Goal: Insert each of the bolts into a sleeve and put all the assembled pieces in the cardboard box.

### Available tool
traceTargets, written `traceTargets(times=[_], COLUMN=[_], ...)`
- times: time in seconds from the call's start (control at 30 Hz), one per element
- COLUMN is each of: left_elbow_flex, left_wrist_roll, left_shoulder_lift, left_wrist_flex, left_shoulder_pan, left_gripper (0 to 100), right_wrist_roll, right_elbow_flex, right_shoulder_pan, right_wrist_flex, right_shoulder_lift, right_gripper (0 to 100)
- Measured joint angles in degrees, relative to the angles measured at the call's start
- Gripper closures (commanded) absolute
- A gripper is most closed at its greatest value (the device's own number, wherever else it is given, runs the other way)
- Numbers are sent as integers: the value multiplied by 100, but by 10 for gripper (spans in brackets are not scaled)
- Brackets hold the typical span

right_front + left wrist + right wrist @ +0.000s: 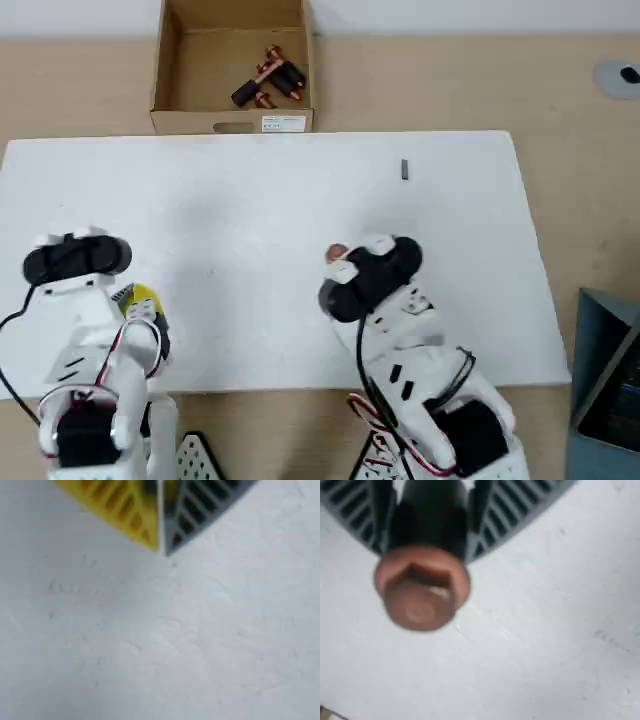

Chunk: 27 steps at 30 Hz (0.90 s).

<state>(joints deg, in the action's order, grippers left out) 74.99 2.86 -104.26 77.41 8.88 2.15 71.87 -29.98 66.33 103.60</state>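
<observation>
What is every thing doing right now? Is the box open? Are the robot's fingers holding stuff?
cardboard box: open on top, assembled pieces lying inside.
left gripper: fingers shut, holding nothing, over the white mat.
right gripper: fingers shut on the black sleeve.
bolt: pushed into that sleeve, copper head sticking out.
small dark piece: lying loose on the mat, alone.

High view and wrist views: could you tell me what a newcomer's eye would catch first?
The copper bolt head, jutting from a black sleeve clamped in the right claw over the white board. Then the cardboard box beyond the board's far edge, holding several assembled pieces.
</observation>
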Motion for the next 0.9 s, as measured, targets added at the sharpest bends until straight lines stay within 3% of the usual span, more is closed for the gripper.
traceTargets(times=[0.27, 0.6, 0.9], left_elbow_flex=[905, 1556, 1600], left_wrist_roll=[35, 35, 35], left_shoulder_lift=[9, 9, 9], left_wrist_flex=[-132, -176, -343], left_shoulder_pan=[44, 44, 44], left_gripper=[998, 995, 995], right_wrist_roll=[246, 316, -352], right_elbow_flex=[-1099, -2708, -4237], right_shoulder_pan=[53, 53, 299], right_wrist_flex=[264, -932, -2321], right_shoulder_lift=[-334, -3455, -6338], right_gripper=[989, 989, 989])
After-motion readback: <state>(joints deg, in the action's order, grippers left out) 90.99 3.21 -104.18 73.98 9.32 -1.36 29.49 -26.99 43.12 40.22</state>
